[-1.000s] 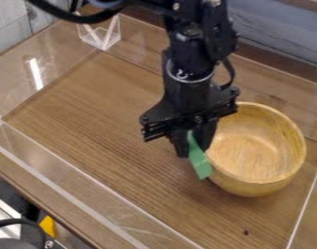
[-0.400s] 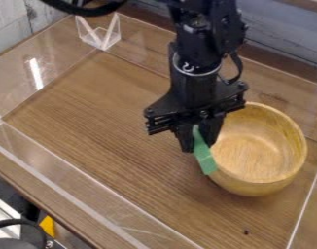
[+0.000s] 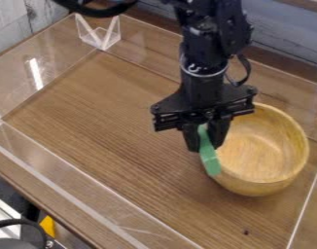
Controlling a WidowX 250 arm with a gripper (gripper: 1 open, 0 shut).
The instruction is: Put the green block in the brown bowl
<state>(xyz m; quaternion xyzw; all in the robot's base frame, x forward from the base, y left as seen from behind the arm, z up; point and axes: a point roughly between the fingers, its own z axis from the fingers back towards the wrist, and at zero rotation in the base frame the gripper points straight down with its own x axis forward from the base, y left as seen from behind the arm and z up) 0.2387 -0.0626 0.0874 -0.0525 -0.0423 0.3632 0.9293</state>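
The gripper (image 3: 200,133) was clamped tight on the green block's (image 3: 208,157) upper end; the stiff, light bar hung tilted over the brown bowl's (image 3: 267,146) near-left rim, likely to pivot.

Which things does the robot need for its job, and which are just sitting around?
Needed for the job:
- green block, held in the gripper, hanging by the bowl's near rim
- brown bowl, nothing in it yet

Just sitting around:
- clear plastic stand at the back
- see-through wall around the wooden table
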